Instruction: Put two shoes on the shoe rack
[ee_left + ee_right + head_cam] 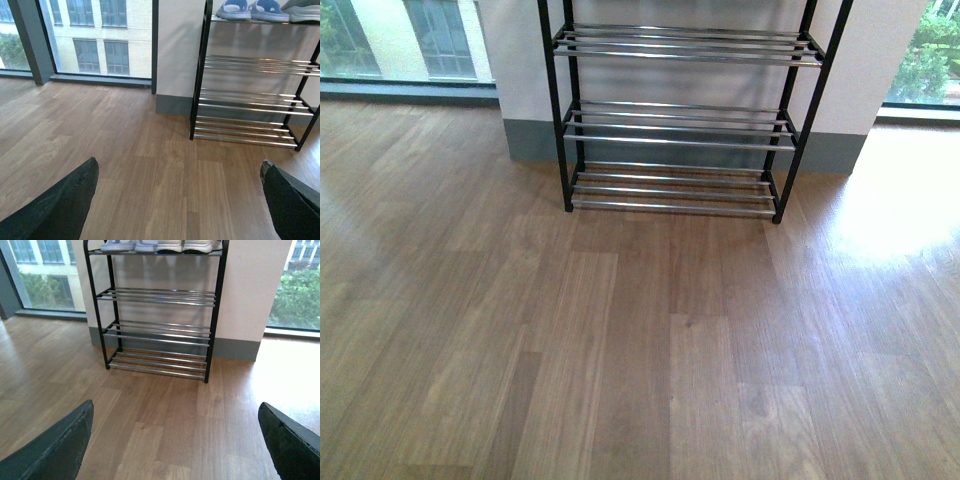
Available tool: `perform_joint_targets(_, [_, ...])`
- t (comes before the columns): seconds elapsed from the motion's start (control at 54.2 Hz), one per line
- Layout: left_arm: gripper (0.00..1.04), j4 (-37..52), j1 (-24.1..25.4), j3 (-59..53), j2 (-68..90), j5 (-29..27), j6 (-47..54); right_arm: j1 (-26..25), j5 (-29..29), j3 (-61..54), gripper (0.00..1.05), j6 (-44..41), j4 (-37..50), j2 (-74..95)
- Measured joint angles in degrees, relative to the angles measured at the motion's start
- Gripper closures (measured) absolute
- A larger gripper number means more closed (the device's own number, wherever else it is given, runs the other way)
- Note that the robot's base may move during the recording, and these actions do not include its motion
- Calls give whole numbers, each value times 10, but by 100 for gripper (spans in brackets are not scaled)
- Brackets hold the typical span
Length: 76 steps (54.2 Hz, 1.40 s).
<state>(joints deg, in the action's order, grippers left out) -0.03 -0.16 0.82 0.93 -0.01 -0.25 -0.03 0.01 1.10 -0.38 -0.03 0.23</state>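
Observation:
The black-framed shoe rack [680,125] with chrome bars stands against the wall ahead; its three lower tiers are bare. On its top tier, the white soles of two shoes [186,245] show side by side at the frame's edge. One grey shoe [303,12] also shows there in the left wrist view. My left gripper [179,165] is open over bare floor, well short of the rack [250,100]. Also open and holding nothing, my right gripper [176,407] hangs over the floor in front of the rack [157,330]. Neither arm shows in the front view.
Pale blue-white slide sandals [252,8] sit on the top tier beside the shoes, and the sandals [120,245] show in the right wrist view too. Wood floor [620,340] stretches between me and the rack. Floor-length windows [95,35] flank the wall column.

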Motion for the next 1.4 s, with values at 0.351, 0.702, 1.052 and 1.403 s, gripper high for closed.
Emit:
perform_joint_targets(0.351, [9, 0, 0, 0, 0, 0, 0, 0, 0, 0, 9, 0, 0, 0])
perform_joint_targets(0.702, [9, 0, 0, 0, 0, 0, 0, 0, 0, 0, 9, 0, 0, 0])
perform_joint_targets(1.052, [9, 0, 0, 0, 0, 0, 0, 0, 0, 0, 9, 0, 0, 0])
perform_joint_targets(1.403, [9, 0, 0, 0, 0, 0, 0, 0, 0, 0, 9, 0, 0, -1])
